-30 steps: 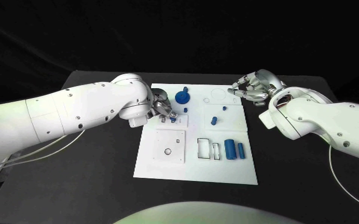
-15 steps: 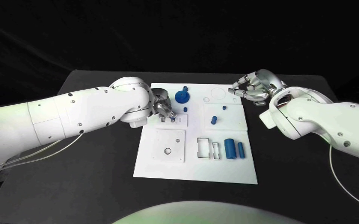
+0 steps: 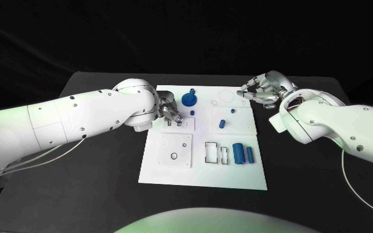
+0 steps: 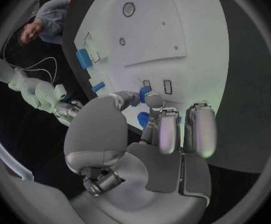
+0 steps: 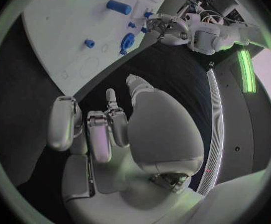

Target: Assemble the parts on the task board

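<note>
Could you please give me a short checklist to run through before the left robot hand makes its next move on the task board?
1. Left robot hand is over the task board: ok.
2. It pinches a small blue part between thumb and finger in the left wrist view: ok.
3. Part lined up with the small rectangular slots ahead of it: cannot tell.
4. Right robot hand is off the board's far right corner, fingers curled, holding nothing: ok.
5. Two blue cylinders lie side by side near the board's near edge, away from the left robot hand: ok.
</note>
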Robot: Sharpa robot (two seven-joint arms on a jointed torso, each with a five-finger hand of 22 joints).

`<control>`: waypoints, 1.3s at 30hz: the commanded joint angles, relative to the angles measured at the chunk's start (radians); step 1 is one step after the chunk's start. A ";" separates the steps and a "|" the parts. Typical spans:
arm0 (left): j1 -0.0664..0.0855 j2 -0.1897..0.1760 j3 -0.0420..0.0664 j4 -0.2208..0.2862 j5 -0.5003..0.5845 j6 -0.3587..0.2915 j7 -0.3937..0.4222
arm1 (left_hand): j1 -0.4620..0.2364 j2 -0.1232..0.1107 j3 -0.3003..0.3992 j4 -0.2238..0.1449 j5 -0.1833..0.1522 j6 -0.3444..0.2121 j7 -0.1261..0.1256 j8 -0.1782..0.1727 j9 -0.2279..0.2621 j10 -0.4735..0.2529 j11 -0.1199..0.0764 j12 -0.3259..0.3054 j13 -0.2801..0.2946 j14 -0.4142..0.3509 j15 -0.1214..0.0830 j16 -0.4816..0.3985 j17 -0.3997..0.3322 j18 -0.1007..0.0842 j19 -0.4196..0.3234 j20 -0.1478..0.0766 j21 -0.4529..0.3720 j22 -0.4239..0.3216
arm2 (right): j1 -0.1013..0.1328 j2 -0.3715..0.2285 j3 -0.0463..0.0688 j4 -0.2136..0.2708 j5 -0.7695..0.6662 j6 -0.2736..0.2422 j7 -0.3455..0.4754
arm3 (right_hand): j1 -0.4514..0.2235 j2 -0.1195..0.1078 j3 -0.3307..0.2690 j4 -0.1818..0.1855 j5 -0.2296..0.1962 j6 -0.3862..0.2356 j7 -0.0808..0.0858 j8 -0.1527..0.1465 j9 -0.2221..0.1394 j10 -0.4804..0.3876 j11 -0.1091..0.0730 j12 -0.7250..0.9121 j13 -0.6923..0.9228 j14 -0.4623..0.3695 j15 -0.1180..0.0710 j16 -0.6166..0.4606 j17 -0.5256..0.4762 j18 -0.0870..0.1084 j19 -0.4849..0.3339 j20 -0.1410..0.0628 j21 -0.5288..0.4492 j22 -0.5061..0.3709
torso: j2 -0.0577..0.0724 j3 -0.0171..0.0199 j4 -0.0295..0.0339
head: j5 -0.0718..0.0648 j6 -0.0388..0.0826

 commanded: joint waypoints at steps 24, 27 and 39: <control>-0.001 0.007 -0.001 -0.001 0.035 0.058 -0.015 | 0.008 0.002 0.196 -0.188 -0.011 0.014 -0.001 0.001 -0.001 0.009 0.001 0.003 0.001 0.087 -0.005 -0.001 0.192 -0.015 0.014 -0.001 0.007 0.100 | -0.001 0.000 0.000 0.000 -0.006 0.011 0.002 | -0.017 0.001 0.008 -0.001 0.010 -0.004 -0.002 0.008 0.004 -0.003 -0.005 -0.004 0.076 0.098 -0.008 -0.005 0.229 0.013 -0.006 -0.003 -0.006 0.043 | 0.000 0.0008 -0.0007 | -0.002 -0.006; -0.001 0.008 -0.001 -0.002 0.033 0.065 -0.018 | 0.008 0.001 0.196 -0.188 -0.011 0.014 -0.001 0.001 -0.001 0.010 0.001 0.003 0.001 0.087 -0.005 -0.001 0.192 -0.015 0.014 -0.001 0.008 0.101 | -0.001 0.000 0.000 0.000 -0.006 0.010 0.002 | -0.018 0.001 0.009 -0.001 0.010 -0.004 -0.002 0.008 0.004 -0.006 -0.005 -0.007 0.072 0.097 -0.008 -0.006 0.226 0.014 -0.006 -0.003 -0.009 0.041 | 0.000 0.0005 0.0003 | -0.001 -0.007; -0.001 0.010 -0.001 -0.009 0.024 0.078 -0.024 | 0.008 0.001 0.196 -0.188 -0.011 0.014 -0.001 0.001 -0.001 0.010 0.001 0.003 0.001 0.087 -0.005 -0.001 0.192 -0.015 0.014 -0.001 0.008 0.101 | -0.001 0.001 0.000 -0.006 0.028 -0.022 0.051 | -0.018 -0.020 0.051 -0.003 0.011 -0.059 0.005 0.030 0.027 -0.278 0.001 -0.295 -0.271 0.021 -0.005 -0.132 -0.025 0.072 -0.152 0.002 -0.327 -0.146 | 0.000 -0.0001 0.0000 | -0.001 -0.009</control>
